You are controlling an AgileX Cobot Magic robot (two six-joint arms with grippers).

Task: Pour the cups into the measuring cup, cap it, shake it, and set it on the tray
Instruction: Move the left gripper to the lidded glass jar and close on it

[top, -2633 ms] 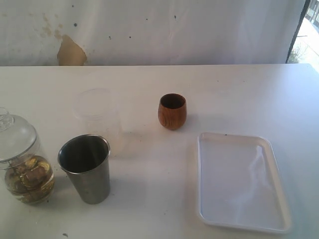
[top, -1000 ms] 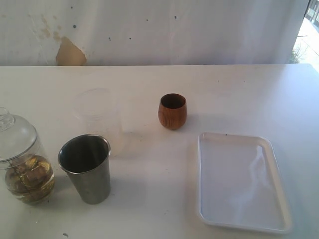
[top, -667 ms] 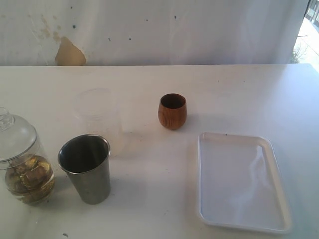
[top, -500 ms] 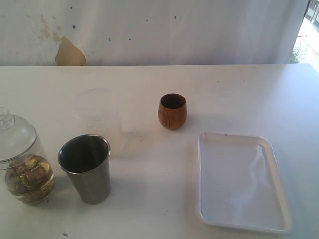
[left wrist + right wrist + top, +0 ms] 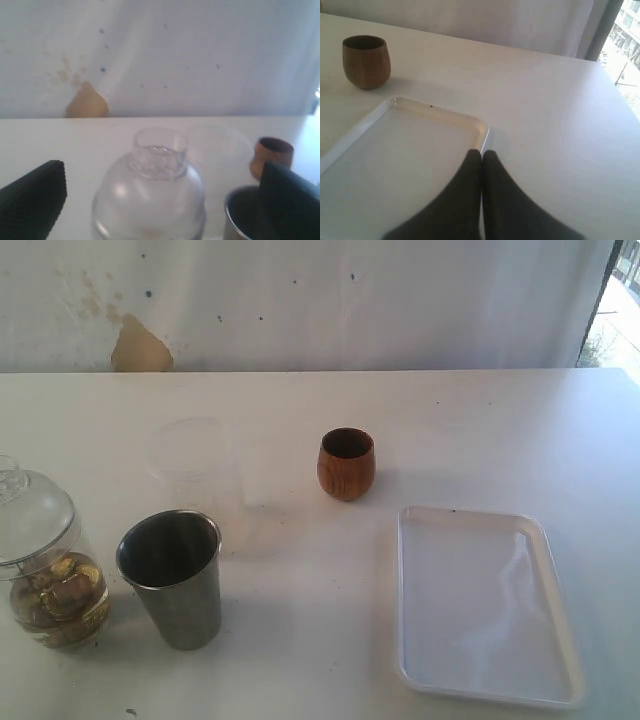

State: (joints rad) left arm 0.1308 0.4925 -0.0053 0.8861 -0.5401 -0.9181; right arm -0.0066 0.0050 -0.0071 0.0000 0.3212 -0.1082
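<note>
**A:** Two end effectors, two different states. The left end effector point(image 5: 162, 172) has its fingers spread wide with nothing held, and the glass jar point(image 5: 150, 200) sits straight ahead of the gap. The right end effector point(image 5: 481, 156) has its fingers pressed together, empty, above the rim of the white tray point(image 5: 440, 116).

**B:** And the task's things?

**A:** All are on the counter point(image 5: 480, 420). The steel tumbler point(image 5: 172, 580) is just beside the jar, with the measuring cup point(image 5: 195, 475) behind it. The wooden cup point(image 5: 346, 463) is well apart from them, near the middle, and the tray lies to the right.

**B:** How will they handle?

**A:** The tumbler looks stiff, smooth and likely slippery. Because it tapers, I'd take it around the wall a little below the rim. The wooden cup seems light and less slick, so I'd grip it across its rounded belly. The measuring cup is probably thin plastic that flexes, so it wants a gentle squeeze low on its side.

**B:** Anything hidden?

**A:** No cap shows except the jar's glass lid. I cannot tell whether either cup holds anything, since the tumbler's inside is dark. The measuring cup is so pale that its marks don't show. Neither arm appears in the exterior view, and its edge cuts off the jar.
</note>
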